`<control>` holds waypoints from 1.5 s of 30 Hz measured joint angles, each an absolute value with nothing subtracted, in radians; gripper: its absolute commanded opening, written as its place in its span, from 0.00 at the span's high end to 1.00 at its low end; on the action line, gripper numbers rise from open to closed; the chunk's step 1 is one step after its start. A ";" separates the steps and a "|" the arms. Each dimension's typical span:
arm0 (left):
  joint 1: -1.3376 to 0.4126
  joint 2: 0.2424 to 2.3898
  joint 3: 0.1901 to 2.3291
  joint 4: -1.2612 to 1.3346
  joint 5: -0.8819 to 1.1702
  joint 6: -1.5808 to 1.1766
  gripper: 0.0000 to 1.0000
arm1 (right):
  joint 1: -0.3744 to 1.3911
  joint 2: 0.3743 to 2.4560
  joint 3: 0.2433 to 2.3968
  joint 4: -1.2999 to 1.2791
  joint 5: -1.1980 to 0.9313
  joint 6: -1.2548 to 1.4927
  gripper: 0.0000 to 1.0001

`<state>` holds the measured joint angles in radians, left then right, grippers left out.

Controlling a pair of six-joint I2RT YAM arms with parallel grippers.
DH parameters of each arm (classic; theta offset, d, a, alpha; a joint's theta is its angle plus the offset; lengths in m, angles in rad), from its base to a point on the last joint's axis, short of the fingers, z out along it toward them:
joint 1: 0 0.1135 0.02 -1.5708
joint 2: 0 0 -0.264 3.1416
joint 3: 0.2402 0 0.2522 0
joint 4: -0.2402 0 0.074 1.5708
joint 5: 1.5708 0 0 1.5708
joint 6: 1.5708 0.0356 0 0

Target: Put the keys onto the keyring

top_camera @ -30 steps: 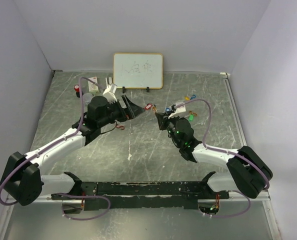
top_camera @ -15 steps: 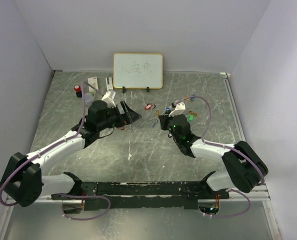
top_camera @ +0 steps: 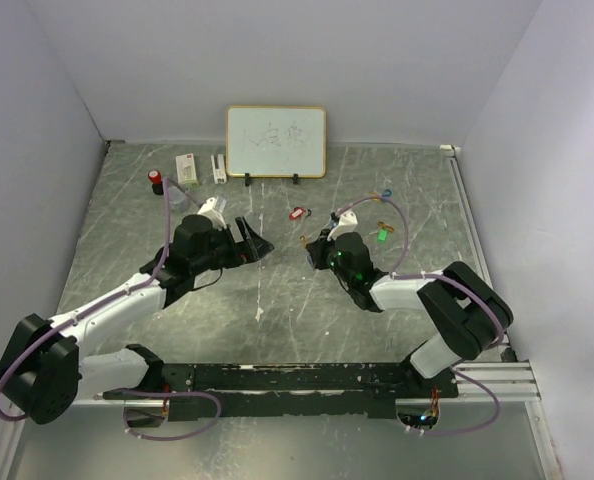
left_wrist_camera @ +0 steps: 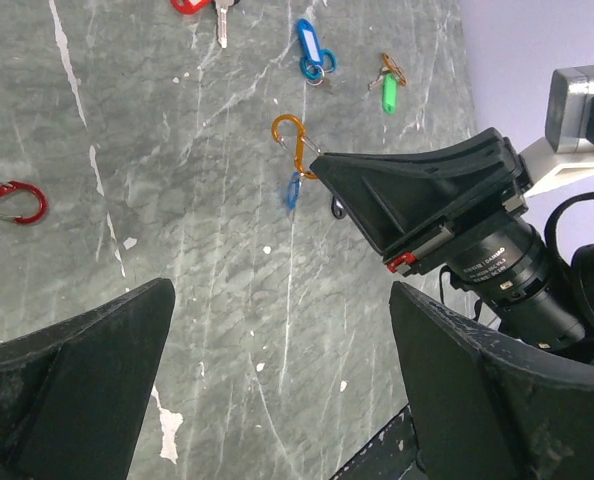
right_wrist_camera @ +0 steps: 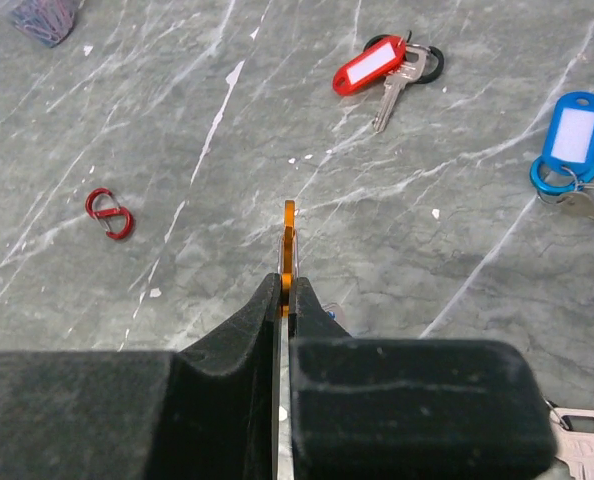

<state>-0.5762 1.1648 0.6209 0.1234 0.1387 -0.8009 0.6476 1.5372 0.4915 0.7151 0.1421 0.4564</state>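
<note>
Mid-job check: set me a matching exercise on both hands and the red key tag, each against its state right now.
Things:
1. left hand
2. right hand
3. red key tag

States:
A. shut on the orange clip
B. lying flat on the table, gripped by nothing
C. open, holding nothing

Pairs: 1-C, 2-A, 3-B

Left hand (top_camera: 255, 240) is held fully open; right hand (top_camera: 314, 252) is clamped shut. Both are extended forward and turned toward each other, not touching.
</note>
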 measured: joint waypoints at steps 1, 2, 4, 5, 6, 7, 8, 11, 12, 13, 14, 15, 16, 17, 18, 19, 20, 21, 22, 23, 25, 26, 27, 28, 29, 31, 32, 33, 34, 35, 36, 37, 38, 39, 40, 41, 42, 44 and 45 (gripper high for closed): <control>-0.576 1.162 0.619 0.122 0.136 -0.800 0.00 | 0.648 1.544 0.492 0.718 0.136 0.458 1.00; -0.576 1.160 0.618 0.122 0.134 -0.799 0.00 | 0.648 1.551 0.492 0.723 0.131 0.460 1.00; -0.576 1.159 0.616 0.123 0.131 -0.796 0.00 | 0.648 1.563 0.492 0.732 0.122 0.464 1.00; -0.576 1.159 0.614 0.123 0.130 -0.796 0.00 | 0.648 1.569 0.492 0.735 0.118 0.467 1.00; -0.576 1.159 0.611 0.123 0.130 -0.796 0.00 | 0.649 1.574 0.493 0.736 0.116 0.469 0.96; -0.576 1.159 0.606 0.123 0.129 -0.796 0.00 | 0.649 1.576 0.493 0.735 0.115 0.472 0.86; -0.576 1.159 0.604 0.123 0.128 -0.796 0.00 | 0.649 1.578 0.495 0.736 0.115 0.474 0.77; -0.576 1.164 0.599 0.124 0.127 -0.796 0.00 | 0.649 1.579 0.502 0.733 0.120 0.481 0.51; -0.576 1.168 0.599 0.124 0.127 -0.796 0.00 | 0.649 1.576 0.504 0.732 0.123 0.484 0.47; -0.576 1.172 0.599 0.124 0.127 -0.796 0.00 | 0.649 1.570 0.505 0.728 0.129 0.485 0.45; -0.576 1.176 0.599 0.124 0.127 -0.796 0.00 | 0.649 1.560 0.505 0.719 0.136 0.485 0.44; -0.576 1.181 0.599 0.124 0.127 -0.796 0.00 | 0.649 1.546 0.505 0.709 0.147 0.483 0.44; -0.575 1.184 0.599 0.124 0.127 -0.796 0.00 | 0.649 1.528 0.505 0.694 0.160 0.482 0.44; -0.575 1.185 0.599 0.124 0.127 -0.796 0.00 | 0.649 1.510 0.505 0.675 0.174 0.483 0.44; -0.575 1.186 0.598 0.125 0.127 -0.796 0.00 | 0.647 1.489 0.505 0.648 0.192 0.485 0.44; -0.575 1.186 0.598 0.126 0.127 -0.796 0.00 | 0.644 1.469 0.510 0.611 0.213 0.491 0.44; -0.575 1.186 0.598 0.127 0.127 -0.796 0.00 | 0.637 1.454 0.520 0.569 0.234 0.498 0.44; -0.575 1.187 0.598 0.128 0.127 -0.796 0.00 | 0.626 1.445 0.533 0.526 0.251 0.508 0.44; -0.575 1.187 0.598 0.130 0.127 -0.796 0.00 | 0.609 1.438 0.546 0.482 0.265 0.519 0.44; -0.574 1.189 0.598 0.131 0.127 -0.796 0.00 | 0.594 1.433 0.554 0.452 0.277 0.527 0.44; -0.574 1.195 0.598 0.133 0.127 -0.796 0.00 | 0.557 1.421 0.563 0.380 0.295 0.544 0.44; -0.574 1.201 0.598 0.134 0.127 -0.796 0.00 | 0.542 1.417 0.564 0.347 0.304 0.547 0.44; -0.574 1.208 0.598 0.136 0.127 -0.796 0.00 | 0.529 1.416 0.569 0.308 0.310 0.550 0.44; -0.574 1.214 0.598 0.136 0.128 -0.796 0.00 | 0.519 1.420 0.579 0.266 0.314 0.550 0.44; -0.574 1.222 0.598 0.136 0.127 -0.796 0.00 | 0.514 1.426 0.590 0.231 0.316 0.550 0.44; -0.573 1.233 0.598 0.136 0.128 -0.796 0.00 | 0.511 1.440 0.615 0.176 0.318 0.548 0.45; -0.573 1.237 0.598 0.136 0.128 -0.796 0.00 | 0.511 1.446 0.625 0.155 0.318 0.546 0.45; -0.573 1.239 0.598 0.136 0.128 -0.796 0.00 | 0.511 1.448 0.628 0.144 0.317 0.544 0.46; -0.573 1.240 0.598 0.136 0.128 -0.796 0.00 | 0.512 1.449 0.628 0.135 0.313 0.542 0.46; -0.573 1.241 0.598 0.137 0.128 -0.796 0.00 | 0.511 1.449 0.628 0.120 0.311 0.540 0.47; -0.573 1.242 0.598 0.138 0.128 -0.796 0.00 | 0.511 1.450 0.628 0.110 0.311 0.538 0.48; -0.573 1.242 0.598 0.138 0.128 -0.796 0.00 | 0.511 1.452 0.628 0.099 0.311 0.535 0.48; -0.573 1.244 0.598 0.138 0.128 -0.796 0.00 | 0.511 1.457 0.628 0.090 0.311 0.533 0.49; -0.573 1.244 0.598 0.138 0.128 -0.796 0.00 | 0.511 1.463 0.628 0.083 0.311 0.530 0.50; -0.573 1.245 0.598 0.138 0.128 -0.796 0.00 | 0.511 1.471 0.628 0.078 0.311 0.527 0.50; -0.573 1.246 0.597 0.139 0.128 -0.796 0.00 | 0.511 1.479 0.628 0.074 0.311 0.524 0.51; -0.573 1.247 0.596 0.140 0.128 -0.796 0.00 | 0.511 1.490 0.628 0.068 0.311 0.521 0.52; -0.573 1.251 0.596 0.140 0.128 -0.796 0.00 | 0.511 1.507 0.628 0.059 0.310 0.516 0.56; -0.573 1.251 0.596 0.140 0.128 -0.796 0.00 | 0.511 1.514 0.628 0.056 0.310 0.513 0.57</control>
